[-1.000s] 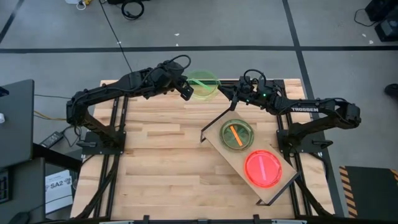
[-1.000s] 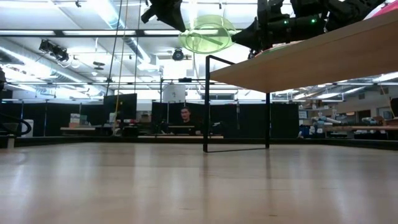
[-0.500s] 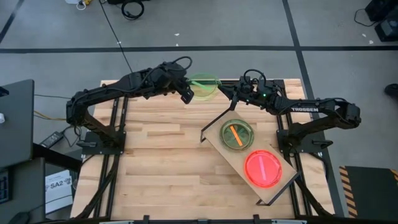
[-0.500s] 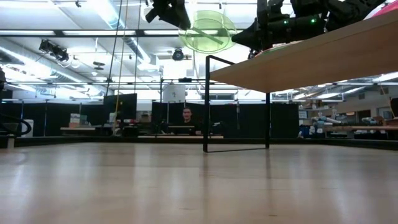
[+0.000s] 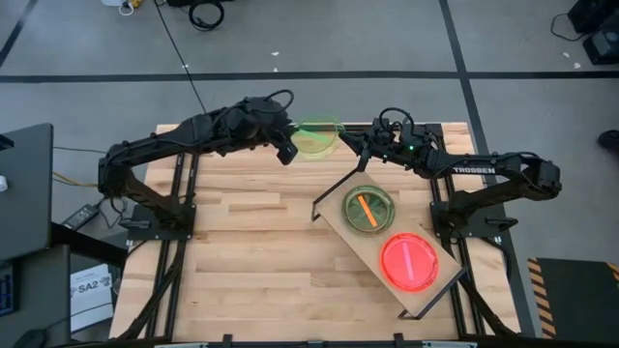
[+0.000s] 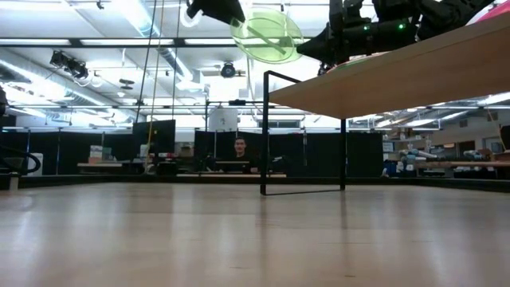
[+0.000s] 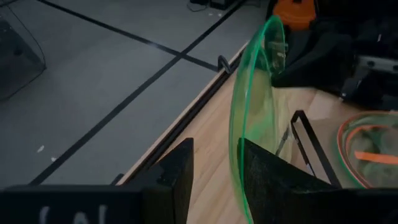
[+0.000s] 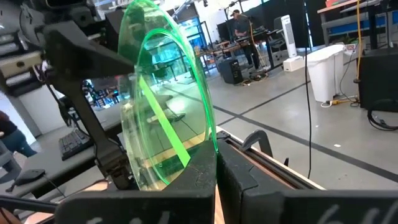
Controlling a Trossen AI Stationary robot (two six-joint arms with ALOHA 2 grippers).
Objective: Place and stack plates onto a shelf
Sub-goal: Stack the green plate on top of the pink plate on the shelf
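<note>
A translucent green plate (image 5: 316, 137) hangs on edge in the air over the table's far edge, between my two grippers. My right gripper (image 5: 349, 145) is shut on its right-hand rim. My left gripper (image 7: 214, 149) stands open, with the plate's left-hand rim (image 7: 235, 155) between its fingers. The shelf (image 5: 437, 290), a light-wood plank on a black wire frame, stands at the right. It carries a green plate with an orange bar (image 5: 368, 208) and a pink plate (image 5: 409, 259), both lying flat. My left gripper has the plate's rim between its open fingers, close to one finger (image 7: 267, 180); I cannot tell whether it touches. My right gripper pinches the green plate's rim (image 8: 208, 146) between its two shut fingers, coming about level from the table's right. The plate stands nearly upright, lifted clear of table and shelf.
The shelf's black wire frame (image 5: 334, 188) rises at its far-left end, just nearer than the grippers. The slatted wooden tabletop (image 5: 251, 251) lies bare to the left of the shelf. In the low view a person (image 6: 241, 149) sits far off in the room.
My left gripper has opened around the green plate's rim and risen a little. My right gripper has shut on the opposite rim. The plate has tipped more upright and sits slightly higher.
</note>
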